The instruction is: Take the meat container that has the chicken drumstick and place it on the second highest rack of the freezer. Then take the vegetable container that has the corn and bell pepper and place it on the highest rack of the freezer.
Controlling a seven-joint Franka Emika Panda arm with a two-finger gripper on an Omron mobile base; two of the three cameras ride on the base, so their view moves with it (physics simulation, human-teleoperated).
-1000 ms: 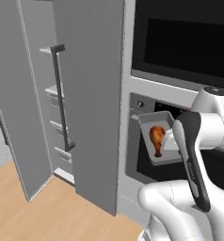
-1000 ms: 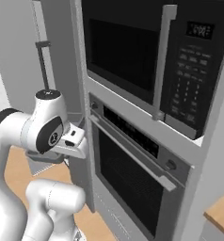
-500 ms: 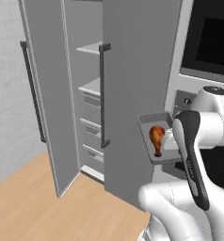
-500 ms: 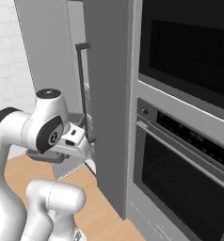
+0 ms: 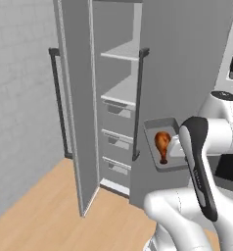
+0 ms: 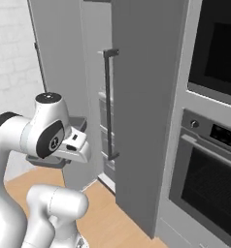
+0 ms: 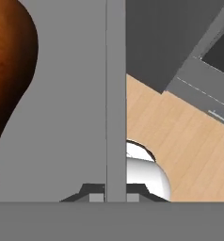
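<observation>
fingers [image 7: 116, 195] pinched shut on the rim of the meat container [image 5: 156, 128], chicken drumstick [image 5: 162, 142] inside, held in front of the open freezer [image 5: 119, 73] at its 4 o'clock. risk: edge grip lets the tray tip, or it clips the right door [image 5: 177, 73] swinging toward the second highest rack [image 5: 122, 91].

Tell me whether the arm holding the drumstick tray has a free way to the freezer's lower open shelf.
Probably yes: the freezer doors stand open, the lower shelf looks bare, and the tray with the chicken drumstick, clamped in the pincer, hangs in front of the right door.
</observation>
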